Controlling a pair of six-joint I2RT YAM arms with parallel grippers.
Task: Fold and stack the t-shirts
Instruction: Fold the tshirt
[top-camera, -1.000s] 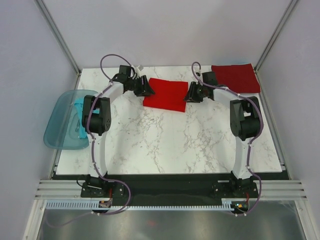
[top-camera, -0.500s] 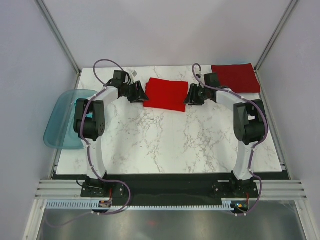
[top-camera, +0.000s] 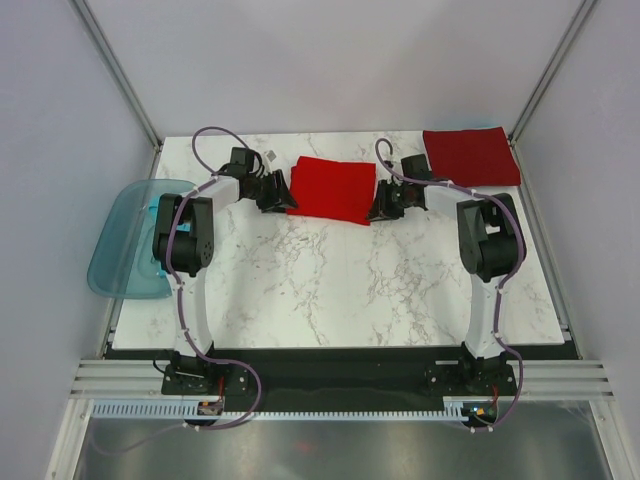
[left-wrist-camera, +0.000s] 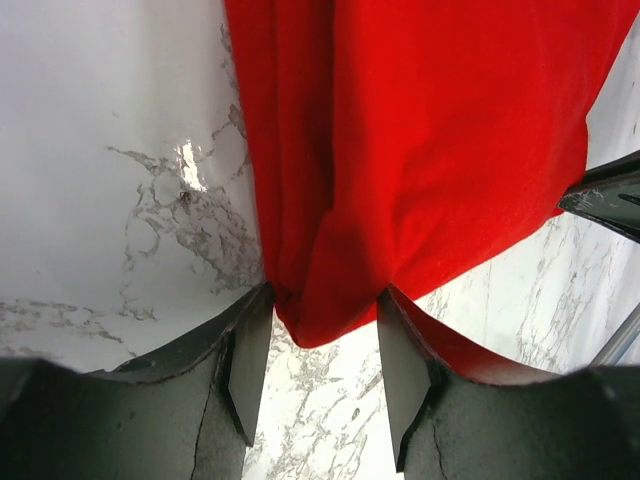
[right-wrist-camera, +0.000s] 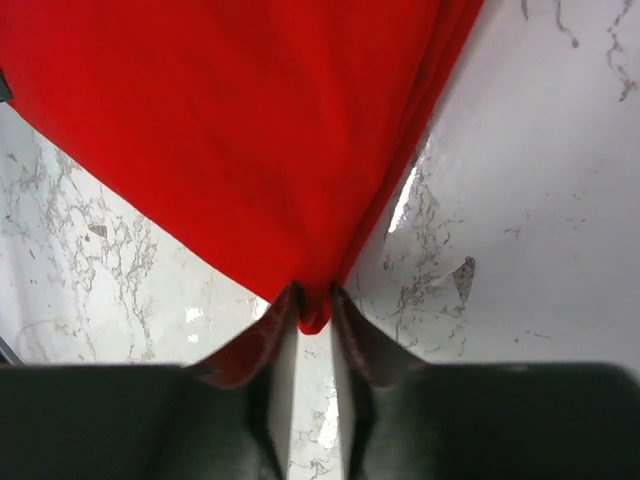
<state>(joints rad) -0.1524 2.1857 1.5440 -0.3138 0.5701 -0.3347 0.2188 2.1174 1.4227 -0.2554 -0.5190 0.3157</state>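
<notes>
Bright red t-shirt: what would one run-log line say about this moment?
bright red t-shirt: folded | left fingers: open, straddling a left corner | right fingers: pinching a right corner | crimson t-shirt: folded, far right

You look down on a white marble-patterned worktop (top-camera: 330, 290), boxed in by pale grey walls (top-camera: 330, 60) and slanting metal posts (top-camera: 115, 65); metal rails (top-camera: 340, 378) run along its near edge.

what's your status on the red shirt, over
Left gripper open, straddling left corner of bright red t-shirt. Right gripper shut on its right corner. Nothing in the way; crimson t-shirt folded far right.
</notes>
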